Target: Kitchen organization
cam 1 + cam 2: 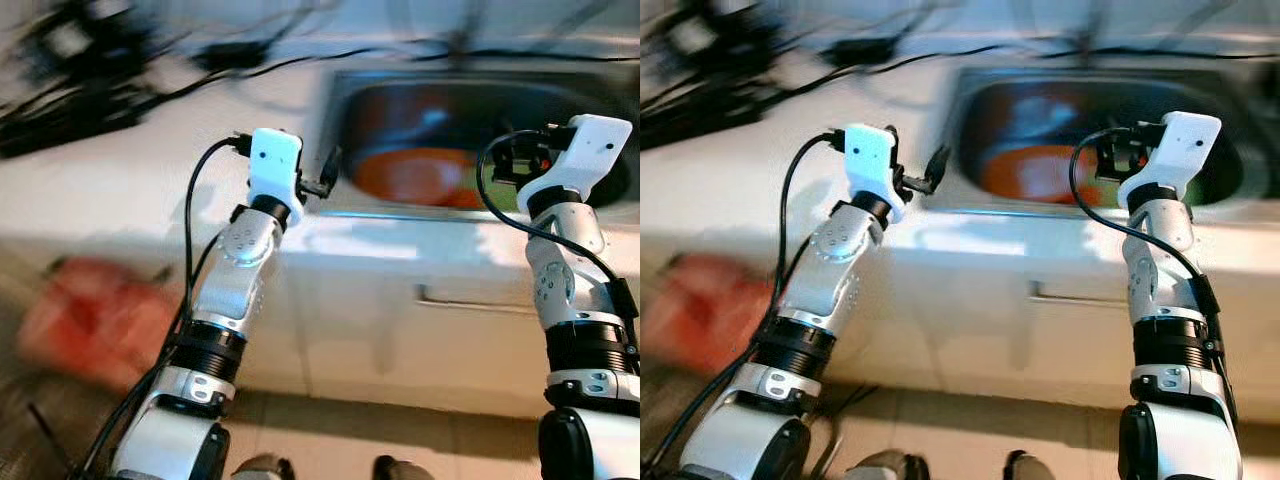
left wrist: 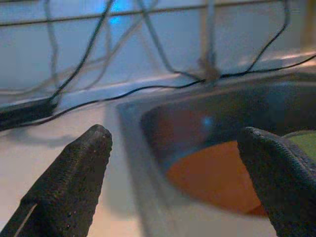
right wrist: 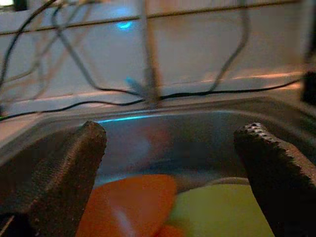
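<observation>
While both arms reach forward at mid-frame, the left gripper (image 2: 173, 163) and right gripper (image 3: 170, 168) hover spread wide, empty, the left over the counter, the right over the sink (image 1: 345, 110) holding an orange plate (image 1: 415, 175).

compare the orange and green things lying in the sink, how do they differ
The orange plate lies toward the robot's left of the sink; the green plate lies toward its right. In the head views the orange one shows the larger area, the green only a sliver. Both lie flat on the bottom, edges overlapping.

plates (image 1: 415, 175) in sink (image 1: 345, 110), cables (image 1: 90, 90) left
</observation>
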Motion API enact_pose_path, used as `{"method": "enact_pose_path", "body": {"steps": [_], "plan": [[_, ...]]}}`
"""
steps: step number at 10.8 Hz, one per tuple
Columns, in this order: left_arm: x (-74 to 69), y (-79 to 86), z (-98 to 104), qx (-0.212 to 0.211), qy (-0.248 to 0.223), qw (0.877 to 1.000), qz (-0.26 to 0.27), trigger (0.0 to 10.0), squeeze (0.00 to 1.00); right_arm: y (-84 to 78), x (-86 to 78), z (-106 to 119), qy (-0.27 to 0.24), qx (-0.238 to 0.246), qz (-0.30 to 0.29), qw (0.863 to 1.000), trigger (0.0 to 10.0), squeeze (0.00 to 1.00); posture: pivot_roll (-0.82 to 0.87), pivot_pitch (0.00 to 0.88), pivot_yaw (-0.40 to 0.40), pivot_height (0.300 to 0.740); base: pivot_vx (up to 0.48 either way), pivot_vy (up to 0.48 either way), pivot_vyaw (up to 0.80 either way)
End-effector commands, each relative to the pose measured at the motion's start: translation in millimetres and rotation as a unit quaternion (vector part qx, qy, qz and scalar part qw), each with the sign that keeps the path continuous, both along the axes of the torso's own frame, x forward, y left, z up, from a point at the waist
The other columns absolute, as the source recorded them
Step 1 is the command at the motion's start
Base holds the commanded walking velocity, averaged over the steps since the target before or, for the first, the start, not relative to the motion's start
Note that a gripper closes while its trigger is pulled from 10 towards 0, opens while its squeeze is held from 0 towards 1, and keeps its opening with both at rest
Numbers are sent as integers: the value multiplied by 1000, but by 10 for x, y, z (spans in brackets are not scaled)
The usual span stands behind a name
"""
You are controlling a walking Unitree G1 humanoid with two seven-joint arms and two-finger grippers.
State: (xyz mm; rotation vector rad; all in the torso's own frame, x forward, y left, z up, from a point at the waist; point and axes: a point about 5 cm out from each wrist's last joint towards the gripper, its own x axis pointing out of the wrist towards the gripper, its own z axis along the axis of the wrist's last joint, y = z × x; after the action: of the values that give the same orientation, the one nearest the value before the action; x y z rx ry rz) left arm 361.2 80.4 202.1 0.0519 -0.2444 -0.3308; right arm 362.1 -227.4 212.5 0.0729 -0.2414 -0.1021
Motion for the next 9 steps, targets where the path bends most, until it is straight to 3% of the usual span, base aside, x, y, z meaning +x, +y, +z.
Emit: {"method": "enact_pose_path", "body": {"steps": [1,5,7,9], "plan": [[6,38,69,0,-16,1000,26,10000,0,47,-7,13,1,0,3,1000,10000,0,8,0,50,740,0,0,-456],[-25,77,-5,-4,-2,997,71,10000,0,249,-28,-60,7,10,32,999,10000,0,2,0,41,740,0,0,0],[-1,95,-26,-15,13,997,74,10000,0,495,-104,-189,21,9,64,998,10000,0,-5,0,43,740,0,-319,0],[14,111,-22,-11,13,997,73,10000,0,518,-137,-256,30,13,64,997,10000,0,-7,0,52,740,0,-446,0]]}}
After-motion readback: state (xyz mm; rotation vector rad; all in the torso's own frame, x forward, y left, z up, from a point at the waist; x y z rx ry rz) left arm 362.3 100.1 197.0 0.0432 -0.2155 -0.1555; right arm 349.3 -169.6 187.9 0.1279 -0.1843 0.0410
